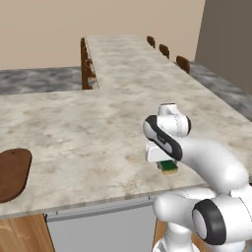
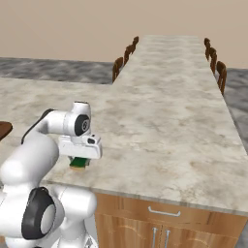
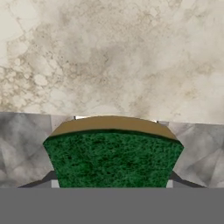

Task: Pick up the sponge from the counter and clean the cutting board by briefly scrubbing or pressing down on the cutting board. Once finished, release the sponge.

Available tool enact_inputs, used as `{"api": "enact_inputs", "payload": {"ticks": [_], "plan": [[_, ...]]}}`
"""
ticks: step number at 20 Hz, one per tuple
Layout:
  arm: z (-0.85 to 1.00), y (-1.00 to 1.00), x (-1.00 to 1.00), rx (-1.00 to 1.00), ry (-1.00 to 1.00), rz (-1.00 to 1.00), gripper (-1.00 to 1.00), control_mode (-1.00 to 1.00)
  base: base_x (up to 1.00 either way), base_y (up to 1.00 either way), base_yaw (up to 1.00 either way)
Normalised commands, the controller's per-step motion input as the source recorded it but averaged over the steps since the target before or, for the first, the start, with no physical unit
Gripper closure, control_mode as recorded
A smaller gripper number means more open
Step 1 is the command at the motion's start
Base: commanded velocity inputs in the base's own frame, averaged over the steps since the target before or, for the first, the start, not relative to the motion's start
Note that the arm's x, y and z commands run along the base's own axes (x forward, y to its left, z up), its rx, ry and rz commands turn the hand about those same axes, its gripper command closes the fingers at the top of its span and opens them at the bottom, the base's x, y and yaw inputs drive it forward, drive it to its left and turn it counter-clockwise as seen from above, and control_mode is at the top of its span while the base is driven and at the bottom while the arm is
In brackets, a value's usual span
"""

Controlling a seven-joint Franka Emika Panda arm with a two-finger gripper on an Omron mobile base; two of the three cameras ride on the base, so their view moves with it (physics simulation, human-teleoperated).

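The sponge (image 1: pixel 169 167) (image 2: pixel 79 163), green on top with a yellow base, sits right under my white hand at the front edge of the counter (image 1: pixel 98 123) (image 2: pixel 160 121). In the hand view the sponge (image 3: pixel 112 157) is large and very close, between the fingers and covering the tips. My gripper (image 1: pixel 166 163) (image 2: pixel 79 160) (image 3: pixel 112 181) is shut on the sponge. The dark brown cutting board (image 1: pixel 12 172) lies far to the left at the counter's front edge; a sliver of the cutting board (image 2: pixel 4 128) shows at the left border of the right base view.
The counter's long arm runs away from me, with wooden chairs (image 1: pixel 87 66) (image 2: pixel 215 63) along both sides. The front counter edge (image 3: pixel 113 114) passes just beyond the sponge, with grey floor below it. Wood cabinets (image 2: pixel 160 223) stand under the worktop.
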Motion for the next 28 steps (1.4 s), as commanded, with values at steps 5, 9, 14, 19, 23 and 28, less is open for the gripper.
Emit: {"api": "enact_inputs", "payload": {"ticks": [5,9,14,19,23,28], "plan": [[0.20,-0.28,-0.22,0.00,0.00,0.00,1.00,-1.00,0.00,0.00,0.00],[0.02,-0.34,-0.14,0.00,0.00,0.00,1.00,-1.00,0.00,0.00,0.00],[0.07,-0.04,-0.09,0.00,0.00,0.00,1.00,-1.00,0.00,0.00,0.00],[0.00,0.00,0.00,0.00,0.00,0.00,1.00,1.00,-0.26,0.29,0.00],[0.00,0.00,0.00,0.00,0.00,0.00,1.00,1.00,-0.16,0.96,0.00],[0.00,0.00,0.00,0.00,0.00,0.00,1.00,1.00,-0.10,1.00,0.00]]}}
